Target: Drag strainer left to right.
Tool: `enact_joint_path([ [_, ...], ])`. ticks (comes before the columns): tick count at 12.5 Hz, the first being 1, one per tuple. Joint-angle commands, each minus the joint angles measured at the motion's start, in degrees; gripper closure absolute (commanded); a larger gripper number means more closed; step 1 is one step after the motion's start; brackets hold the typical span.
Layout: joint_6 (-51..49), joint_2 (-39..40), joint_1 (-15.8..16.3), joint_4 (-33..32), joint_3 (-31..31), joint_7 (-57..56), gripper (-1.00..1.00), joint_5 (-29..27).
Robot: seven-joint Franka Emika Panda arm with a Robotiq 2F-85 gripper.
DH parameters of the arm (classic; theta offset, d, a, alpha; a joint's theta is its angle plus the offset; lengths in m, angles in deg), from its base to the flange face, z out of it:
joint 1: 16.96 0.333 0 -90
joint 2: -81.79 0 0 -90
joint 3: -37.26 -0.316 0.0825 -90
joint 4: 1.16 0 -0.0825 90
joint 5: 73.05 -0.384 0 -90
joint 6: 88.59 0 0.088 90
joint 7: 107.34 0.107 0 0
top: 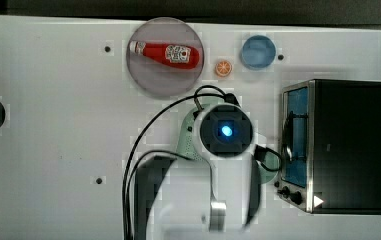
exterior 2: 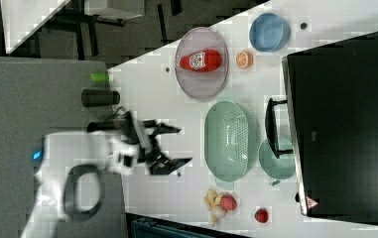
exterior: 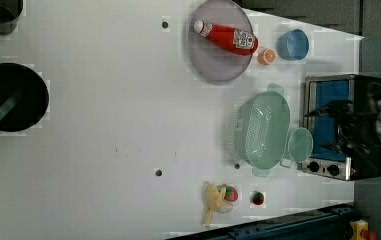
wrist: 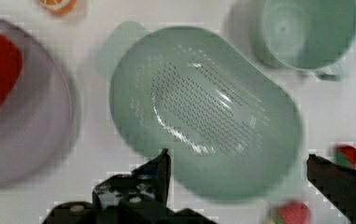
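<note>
The strainer [exterior: 262, 130] is a pale mint-green oval colander with small holes and rim tabs, lying on the white table. It also shows in the right view [exterior 2: 227, 140] and large in the wrist view [wrist: 203, 109]. In the top view the arm's wrist covers most of the strainer [top: 184, 141]. My gripper [exterior 2: 184, 145] hovers above it, open, with nothing between the fingers [wrist: 160, 169]. A smaller smooth mint-green mug [exterior: 299, 145] stands close beside the strainer, on the toaster oven's side.
A toaster oven [top: 335, 145] stands at the top view's right, next to the mug. A grey plate [top: 150, 80] carries a ketchup bottle [top: 165, 53]; an orange slice [top: 223, 68] and a blue bowl [top: 258, 51] lie nearby. Toy fruit [exterior: 220, 196] and a black pan [exterior: 10, 97] are in the left view.
</note>
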Motion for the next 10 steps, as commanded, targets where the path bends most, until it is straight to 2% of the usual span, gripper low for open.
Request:
enact_joint_path([
  [1, -6.58, -6.12, 0.15, 4.88, 0.18, -12.21, -1.0, -2.13],
  [4, -17.92, -10.16, 0.17, 8.81, 0.12, -12.25, -1.0, -2.02],
  [7, -26.82, -10.49, 0.26, 12.9, -0.5, -12.27, -1.0, -1.07],
  [10, -28.53, -10.38, 0.26, 13.77, -0.68, -12.26, -1.0, -0.7],
])
